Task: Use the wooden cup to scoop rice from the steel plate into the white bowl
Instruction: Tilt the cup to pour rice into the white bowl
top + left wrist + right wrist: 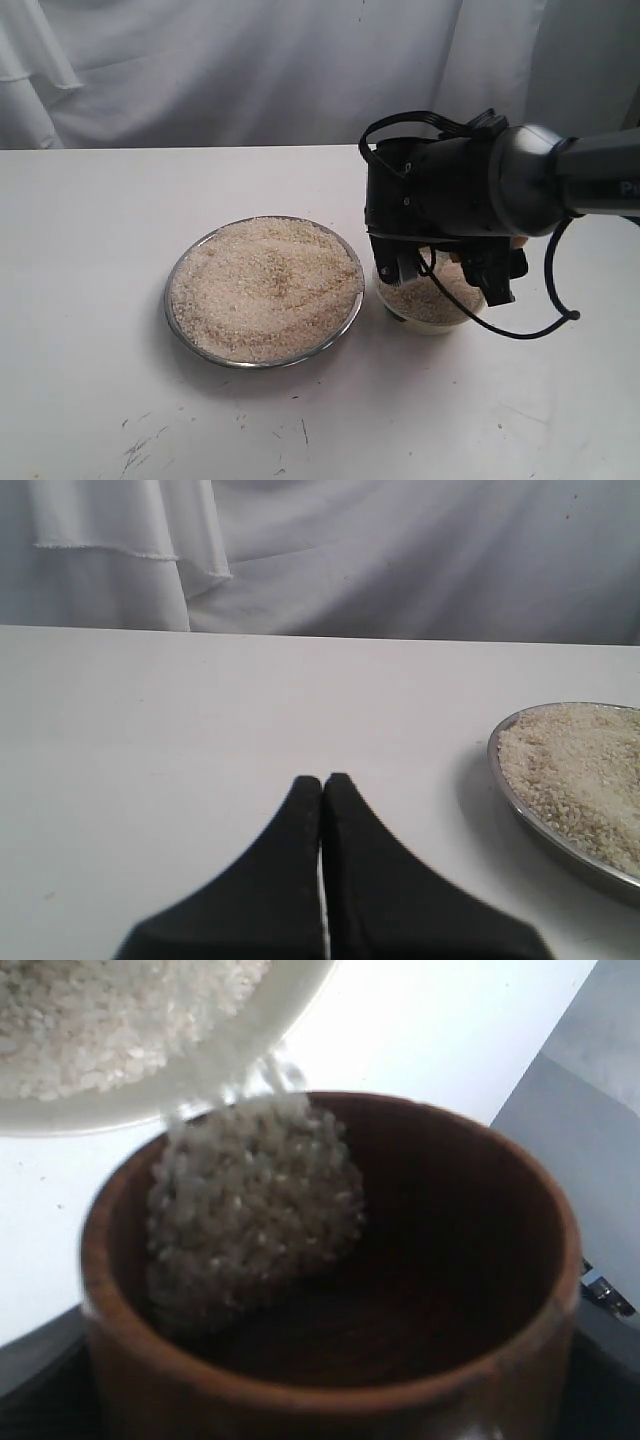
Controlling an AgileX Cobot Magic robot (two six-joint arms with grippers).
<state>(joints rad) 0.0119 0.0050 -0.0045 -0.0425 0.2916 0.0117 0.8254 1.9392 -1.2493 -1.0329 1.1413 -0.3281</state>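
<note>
On scuffed white table [80,250], steel plate [168,297], white drape [250,70] behind

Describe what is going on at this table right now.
The right gripper holds the wooden cup tipped over the white bowl, and rice is spilling from the cup into it. The bowl already has rice in it. The steel plate beside it is full of rice. The left gripper is shut, holding nothing.
</note>
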